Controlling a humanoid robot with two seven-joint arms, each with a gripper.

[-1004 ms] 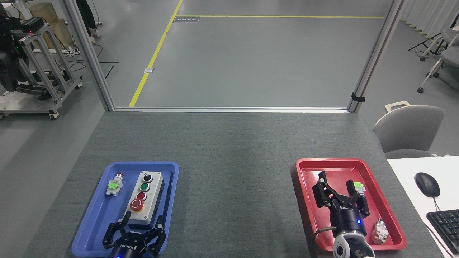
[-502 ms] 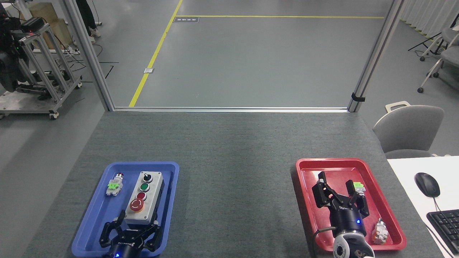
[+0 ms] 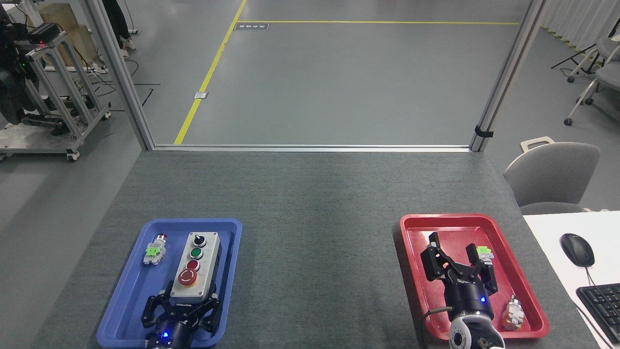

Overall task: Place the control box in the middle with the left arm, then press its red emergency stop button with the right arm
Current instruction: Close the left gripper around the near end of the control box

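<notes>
Two trays on the grey table: the control box (image 3: 194, 265) lies lengthwise in the blue tray (image 3: 127, 298), the left gripper (image 3: 186, 298) open around its near end. Right gripper (image 3: 455, 257) hangs spread over the red tray (image 3: 503, 252), holding nothing.

Two trays on the grey mat (image 3: 310, 203), loose parts in each.
We see a blue tray (image 3: 127, 300) left holding a green part (image 3: 154, 250); red tray (image 3: 520, 276) right with an orange part (image 3: 512, 314). Mouse (image 3: 577, 249), keyboard (image 3: 603, 303), chair (image 3: 552, 177) far right.
</notes>
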